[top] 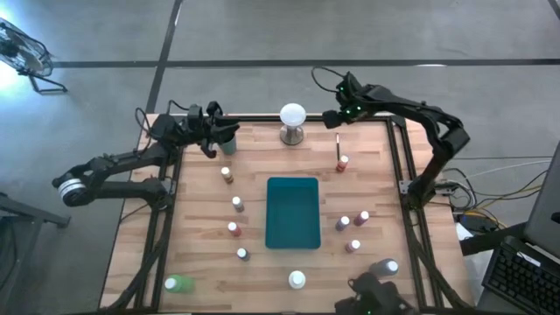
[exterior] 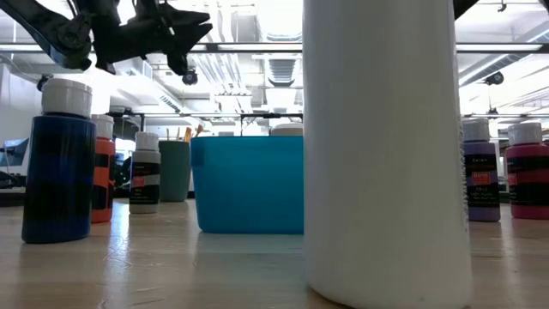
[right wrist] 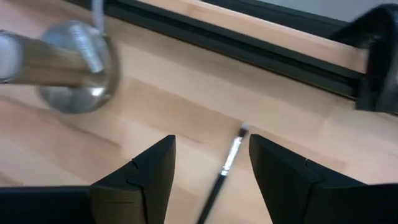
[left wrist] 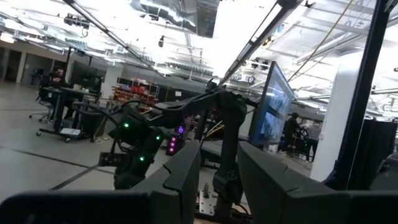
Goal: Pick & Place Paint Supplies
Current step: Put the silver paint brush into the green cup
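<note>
Two arms reach over the far end of the wooden desk (top: 262, 149). The right gripper (right wrist: 211, 171) hovers with its jaws spread apart, holding nothing, above a thin brush (right wrist: 225, 163) lying flat on the wood near the white ball on a metal base (top: 292, 122). The left gripper (top: 214, 131) hangs at the far left corner; its jaws grip nothing. Small paint bottles (top: 234, 203) stand around the teal tray (top: 292, 213).

No readable text anywhere. Printed labels on the purple bottle (exterior: 481, 176), the red bottle (exterior: 527, 176) and the dark-labelled bottle (exterior: 146, 176) in the low view (lettering too small and blurred to make out). Same for the lit monitor (left wrist: 277, 106) in the room behind.
</note>
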Robot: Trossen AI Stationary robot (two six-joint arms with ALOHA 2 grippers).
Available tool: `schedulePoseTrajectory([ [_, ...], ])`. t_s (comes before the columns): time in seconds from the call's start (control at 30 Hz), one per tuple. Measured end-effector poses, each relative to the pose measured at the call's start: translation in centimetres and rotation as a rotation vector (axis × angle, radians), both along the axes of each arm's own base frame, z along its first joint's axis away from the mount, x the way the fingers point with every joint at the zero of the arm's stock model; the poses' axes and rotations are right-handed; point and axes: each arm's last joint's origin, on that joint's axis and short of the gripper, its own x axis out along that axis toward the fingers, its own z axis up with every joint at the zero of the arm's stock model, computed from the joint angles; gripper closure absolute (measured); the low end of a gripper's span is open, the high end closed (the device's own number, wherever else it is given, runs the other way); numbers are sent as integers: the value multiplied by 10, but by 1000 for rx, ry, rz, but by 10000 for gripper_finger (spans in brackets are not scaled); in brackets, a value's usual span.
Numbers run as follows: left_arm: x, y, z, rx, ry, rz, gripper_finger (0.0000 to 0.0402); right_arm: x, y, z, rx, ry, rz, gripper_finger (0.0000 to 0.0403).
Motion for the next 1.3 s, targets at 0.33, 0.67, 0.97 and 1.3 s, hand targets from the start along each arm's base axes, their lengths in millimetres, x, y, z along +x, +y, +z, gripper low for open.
schedulePoseTrajectory([
  [0.33,2,1,-5,-16,46,7,287,5,-8,-18,44,137,-62,219],
  [0.67,2,1,-6,-23,61,4,287,11,-15,-47,96,184,-63,206],
  [0.97,3,1,-7,-23,64,-2,287,16,-21,-77,139,223,-55,226],
  [1.3,3,1,-8,-29,74,-3,287,17,-23,-84,121,266,-60,279],
])
